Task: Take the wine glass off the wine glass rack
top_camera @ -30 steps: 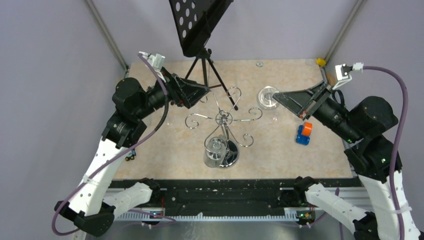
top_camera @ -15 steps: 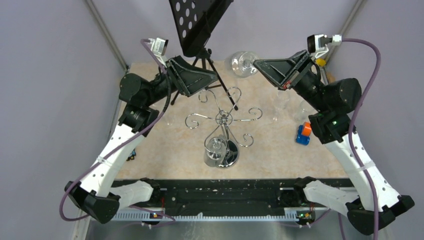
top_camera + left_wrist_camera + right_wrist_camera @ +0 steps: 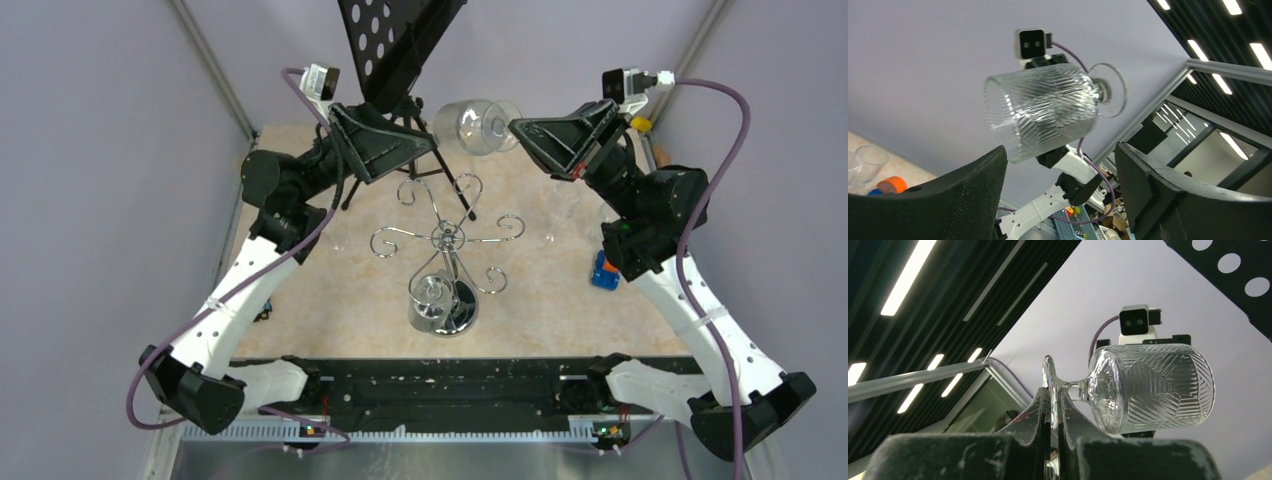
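My left gripper (image 3: 425,145) has climbed a little in the last second, to the upper middle of the overhead frame, just in front of the stand (image 3: 400,45). Its jaws are spread wide and hold nothing. In its own camera they frame the glass at mid-frame, rim toward them, not touching.

Below, in the centre of the overhead frame, the rack (image 3: 447,238) has not moved. A second glass (image 3: 430,300) still hangs from its near arm, low centre, over the mirrored base.

At top centre the glass (image 3: 478,125) lies on its side in the air, bowl to the left and foot to the right. A second ago it was a little lower, right of the rack and well above the table. Half a second ago it was higher still, and now it has slid a little further left, toward my open jaws.

Just right of it, my right gripper (image 3: 518,128) pinches the thin edge of the foot; in its wrist view the disc stands between the two fingers.

I judge this glass well clear of the rack, so its removal is done, and the pose looks like a hand-over to my left side. The hold is slim for a heavy bowl hanging out sideways, so it could pivot.
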`<move>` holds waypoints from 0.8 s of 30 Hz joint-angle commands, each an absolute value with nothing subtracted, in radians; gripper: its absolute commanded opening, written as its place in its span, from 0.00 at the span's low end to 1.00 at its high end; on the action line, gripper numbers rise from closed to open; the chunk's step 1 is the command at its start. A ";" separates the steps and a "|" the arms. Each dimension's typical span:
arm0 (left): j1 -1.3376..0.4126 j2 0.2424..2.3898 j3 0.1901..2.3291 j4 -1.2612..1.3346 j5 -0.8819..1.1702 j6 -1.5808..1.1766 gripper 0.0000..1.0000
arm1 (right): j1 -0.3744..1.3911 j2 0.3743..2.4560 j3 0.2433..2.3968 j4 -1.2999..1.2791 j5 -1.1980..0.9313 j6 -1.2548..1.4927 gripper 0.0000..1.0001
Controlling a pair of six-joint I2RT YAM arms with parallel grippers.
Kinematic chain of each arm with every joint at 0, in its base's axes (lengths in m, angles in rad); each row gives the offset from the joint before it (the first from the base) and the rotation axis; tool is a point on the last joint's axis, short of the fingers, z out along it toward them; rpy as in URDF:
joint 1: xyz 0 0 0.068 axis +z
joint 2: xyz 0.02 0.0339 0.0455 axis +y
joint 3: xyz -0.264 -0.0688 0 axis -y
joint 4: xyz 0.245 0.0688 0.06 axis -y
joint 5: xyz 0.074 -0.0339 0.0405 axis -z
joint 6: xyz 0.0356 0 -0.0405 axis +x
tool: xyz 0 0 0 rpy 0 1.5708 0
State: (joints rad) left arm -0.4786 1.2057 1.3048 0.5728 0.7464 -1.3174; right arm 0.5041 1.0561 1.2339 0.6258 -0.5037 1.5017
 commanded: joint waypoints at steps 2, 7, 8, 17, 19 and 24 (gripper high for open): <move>-0.478 1.217 1.343 0.833 0.791 -1.453 0.78 | 0.512 1.055 1.213 0.797 -0.494 1.584 0.00; -0.477 1.219 1.342 0.942 0.816 -1.521 0.64 | 0.513 1.064 1.168 0.858 -0.480 1.637 0.00; -0.479 1.218 1.342 0.956 0.823 -1.530 0.64 | 0.512 1.067 1.158 0.873 -0.477 1.647 0.00; -0.503 1.234 1.379 0.979 0.876 -1.547 0.66 | 0.519 1.118 1.094 1.003 -0.474 1.776 0.00; -0.508 1.237 1.386 0.979 0.880 -1.551 0.61 | 0.523 1.127 1.089 1.020 -0.473 1.786 0.00; -0.512 1.234 1.388 0.977 0.882 -1.548 0.38 | 0.525 1.134 1.085 1.029 -0.472 1.790 0.00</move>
